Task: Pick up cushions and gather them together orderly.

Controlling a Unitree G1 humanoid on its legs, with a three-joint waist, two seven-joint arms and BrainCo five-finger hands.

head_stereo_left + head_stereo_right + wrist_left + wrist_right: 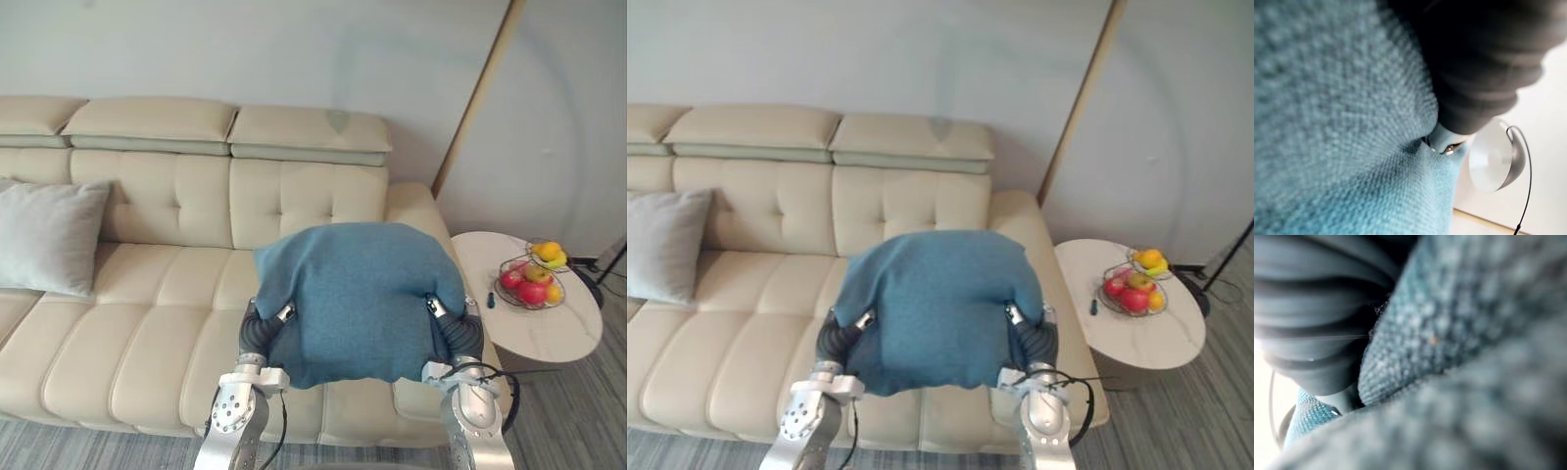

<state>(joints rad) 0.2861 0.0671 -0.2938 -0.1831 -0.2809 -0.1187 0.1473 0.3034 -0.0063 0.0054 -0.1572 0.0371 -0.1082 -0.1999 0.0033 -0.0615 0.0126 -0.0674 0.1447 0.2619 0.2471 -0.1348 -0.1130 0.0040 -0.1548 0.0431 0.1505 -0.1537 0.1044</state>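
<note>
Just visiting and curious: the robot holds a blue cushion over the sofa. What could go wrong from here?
The blue cushion sits between the left hand and right hand with their grip hidden; it might slip. It hides part of the sofa's seat from the head cameras, so setting it by the grey cushion could go askew. The fruit basket stands close on the right.

Silver-grey perforated forearms [235, 409], dark ribbed wrist covers [257, 335].

Near cushion [358, 294]: teal-blue, plain knit weave.
Far cushion [44, 235]: pale grey, unpatterned.
Sofa [157, 323]: cream, button-tufted back.
Side table [558, 328]: white top.
Fruit [532, 291]: red apples, yellow and orange pieces.
Floor [578, 421]: grey, streaked.
</note>
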